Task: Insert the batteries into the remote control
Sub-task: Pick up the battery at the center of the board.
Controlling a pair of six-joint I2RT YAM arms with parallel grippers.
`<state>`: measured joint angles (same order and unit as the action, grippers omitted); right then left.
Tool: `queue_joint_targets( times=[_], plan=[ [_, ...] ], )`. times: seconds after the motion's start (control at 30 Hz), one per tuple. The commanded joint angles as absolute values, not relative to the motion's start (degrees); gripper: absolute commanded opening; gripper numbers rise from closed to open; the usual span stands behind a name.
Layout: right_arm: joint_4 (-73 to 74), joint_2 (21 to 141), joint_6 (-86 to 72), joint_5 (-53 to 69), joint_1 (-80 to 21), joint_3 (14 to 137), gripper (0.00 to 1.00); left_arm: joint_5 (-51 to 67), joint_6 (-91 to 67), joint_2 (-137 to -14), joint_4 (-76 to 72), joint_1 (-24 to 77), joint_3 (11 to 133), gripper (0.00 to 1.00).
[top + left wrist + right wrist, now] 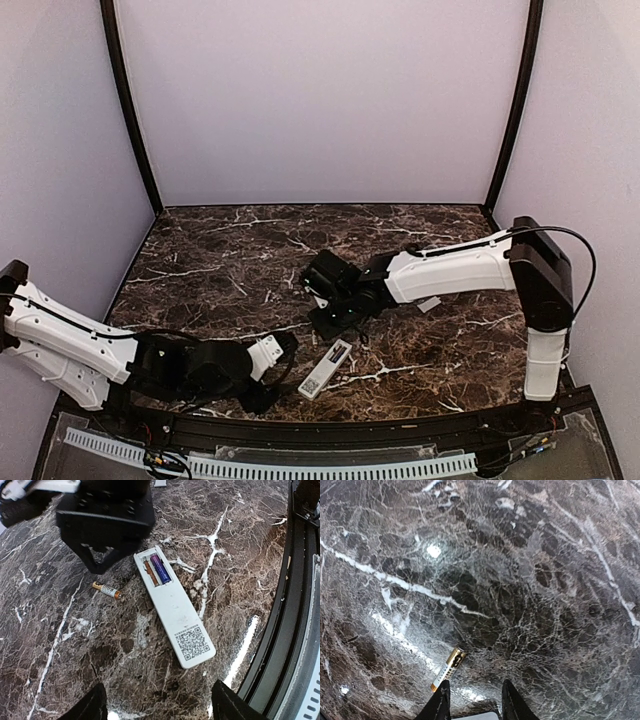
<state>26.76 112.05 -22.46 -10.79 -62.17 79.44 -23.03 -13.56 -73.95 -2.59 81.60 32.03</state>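
Well, here we are over the dark brown marble-patterned surface (220, 260), both arms reaching in toward its near middle. The left hand (159, 690) hangs low above it with its fingers spread wide, and we see nothing between them but stone. The right hand (474, 694) hovers close over the surface too, its fingers parted by a narrow gap, and it has hold of nothing.

Between the two hands lies the slim white plastic remote control (175, 610), flat on the surface, back side up, with a printed square code near one end and its recess uncovered at the other. In that recess sits a bluish-purple cylindrical battery (160, 569), lying lengthwise in one slot. A dark, gold-capped cylindrical battery (107, 589) rests loose on the surface, near the recess end but apart from the remote, just outside one right fingertip (440, 700).
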Motion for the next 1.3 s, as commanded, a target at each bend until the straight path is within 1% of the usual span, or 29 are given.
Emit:
queue_joint_targets(
  times=[0.0, 0.07, 0.17, 0.4, 0.5, 0.67, 0.77, 0.9, 1.0, 1.1, 1.27],
  plan=[
    [28.5, 114.4, -25.7, -6.1, -62.0, 81.6, 0.39, -25.6, -16.4, -68.8, 1.4, 81.8, 29.4, 0.73],
    [28.2, 115.4, -26.0, -5.0, -62.2, 82.1, 0.44, -26.7, -16.9, -67.2, 1.3, 81.8, 28.4, 0.75],
    [28.3, 117.0, -26.0, -4.7, -62.8, 83.0, 0.47, -29.5, -17.5, -66.1, 1.4, 81.8, 28.0, 0.77],
    [29.1, 119.8, -26.7, -4.4, -63.8, 84.6, 0.48, -32.9, -19.5, -68.6, 3.6, 81.8, 29.2, 0.82],
    [30.4, 121.3, -26.7, -5.5, -64.4, 85.8, 0.46, -32.9, -19.7, -69.3, 3.5, 81.8, 29.3, 0.84],
    [33.8, 123.9, -27.0, -6.7, -64.8, 87.5, 0.39, -33.1, -19.8, -69.2, 3.7, 81.8, 29.3, 0.84],
    [35.3, 124.6, -26.9, -7.6, -65.2, 87.8, 0.29, -33.2, -19.8, -68.8, 3.8, 81.8, 29.0, 0.84],
    [36.2, 124.7, -27.0, -8.6, -65.5, 87.2, 0.20, -33.3, -19.9, -68.6, 4.1, 81.8, 28.8, 0.84],
    [36.1, 124.5, -26.5, -8.6, -65.5, 86.6, 0.08, -33.2, -19.8, -68.6, 3.9, 81.8, 28.8, 0.84],
    [35.5, 123.9, -25.7, -7.8, -65.3, 86.3, 0.00, -32.8, -19.2, -69.1, 4.0, 81.8, 29.1, 0.85],
    [32.5, 120.6, -23.6, -5.5, -64.1, 85.5, 0.00, -31.0, -18.0, -72.5, 5.2, 81.8, 31.1, 0.83]
  ],
)
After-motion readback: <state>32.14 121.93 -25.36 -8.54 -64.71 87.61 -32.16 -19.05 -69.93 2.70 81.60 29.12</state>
